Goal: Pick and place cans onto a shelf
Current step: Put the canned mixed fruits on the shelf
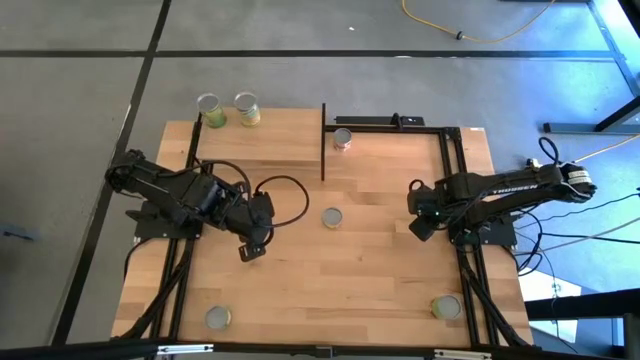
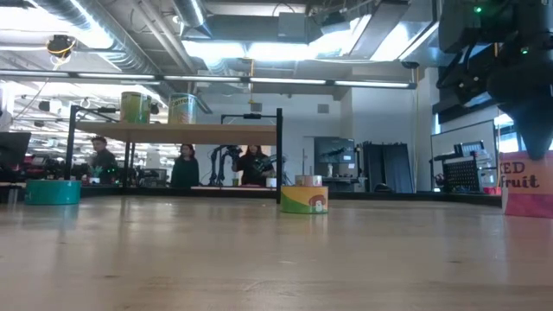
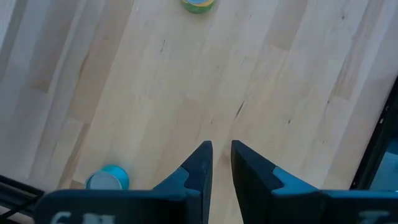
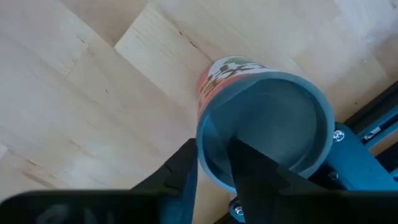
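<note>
— Cans at the front?
— A teal can (image 1: 218,318) and a corner can (image 1: 446,306) near the table's (image 1: 380,270) front edge.
— The arms?
— The left gripper (image 3: 221,146) hangs over bare wood, narrowly parted and empty. The right gripper (image 4: 213,146), also narrowly parted, is over a red-labelled can (image 4: 267,118); contact cannot be told.
— Farther?
— A middle can (image 1: 332,217), a panel-side can (image 1: 342,138), and two shelf cans (image 1: 227,109) on the shelf (image 1: 260,145).

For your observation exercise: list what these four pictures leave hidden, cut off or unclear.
- Low view: the pink can is cut off by the right edge, so its label reads only partly.
- Right wrist view: the right pincer covers part of a can.
- High view: can labels are too small to read.
</note>
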